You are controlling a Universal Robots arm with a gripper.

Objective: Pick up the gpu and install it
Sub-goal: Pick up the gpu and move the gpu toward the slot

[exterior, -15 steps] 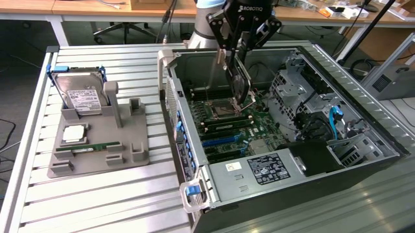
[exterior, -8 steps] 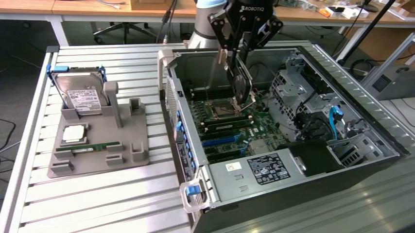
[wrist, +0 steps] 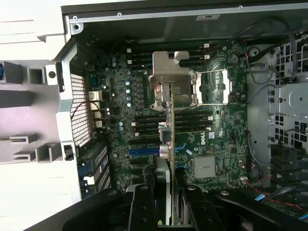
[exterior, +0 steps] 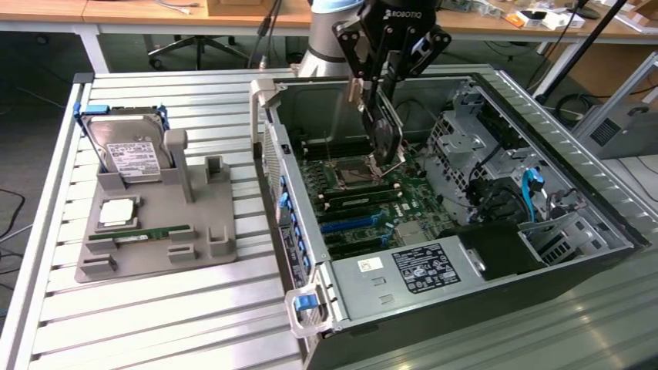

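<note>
My gripper (exterior: pixel 378 91) hangs over the open computer case (exterior: pixel 270 116) and is shut on the gpu (exterior: pixel 384 135), a dark flat card held on edge with its lower end still well above the motherboard (exterior: pixel 411 193). In the wrist view the gpu (wrist: pixel 168 139) shows edge-on between my black fingers (wrist: pixel 142 204), its silver bracket (wrist: pixel 168 72) at the far end, over the memory slots. A blue expansion slot (wrist: pixel 143 151) lies beside the card's line, apart from it.
A grey parts holder (exterior: pixel 154 231) on the slatted table at the exterior view's left carries a hard drive (exterior: pixel 129 150), a CPU (exterior: pixel 119 212) and a RAM stick (exterior: pixel 139 233). Inside the case sit the power supply (exterior: pixel 427 266) and drive cages (exterior: pixel 483 146) with cables.
</note>
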